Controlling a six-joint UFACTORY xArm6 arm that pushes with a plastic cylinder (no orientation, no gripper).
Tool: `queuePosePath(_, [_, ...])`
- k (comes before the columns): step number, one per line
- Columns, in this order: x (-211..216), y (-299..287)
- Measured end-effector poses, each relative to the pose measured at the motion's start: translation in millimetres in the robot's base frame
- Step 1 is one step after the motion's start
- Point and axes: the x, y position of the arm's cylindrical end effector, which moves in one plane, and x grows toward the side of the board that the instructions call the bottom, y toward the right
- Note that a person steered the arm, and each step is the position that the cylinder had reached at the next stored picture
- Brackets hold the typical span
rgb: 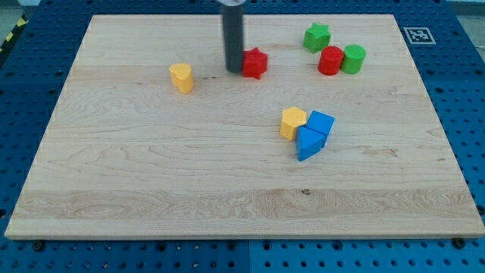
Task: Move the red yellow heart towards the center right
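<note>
A yellow heart block [181, 77] lies at the view's upper left of the wooden board [151, 174]. My tip [234, 70] is to its right, about seventy pixels away, touching the left side of a red star block [255, 63]. The rod rises from the tip to the view's top edge.
A green star block [317, 36], a red cylinder [330, 61] and a green cylinder [353, 58] sit at the view's upper right. A yellow hexagon block [292, 122], a blue cube [321, 122] and a blue triangle block [308, 143] cluster right of centre.
</note>
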Motion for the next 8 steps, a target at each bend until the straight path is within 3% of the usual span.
queuePosePath(2, [0, 99])
queuePosePath(3, [0, 103])
queuePosePath(5, [-32, -89])
queuePosePath(6, [-24, -193])
queuePosePath(7, [16, -231])
queuePosePath(8, [31, -200])
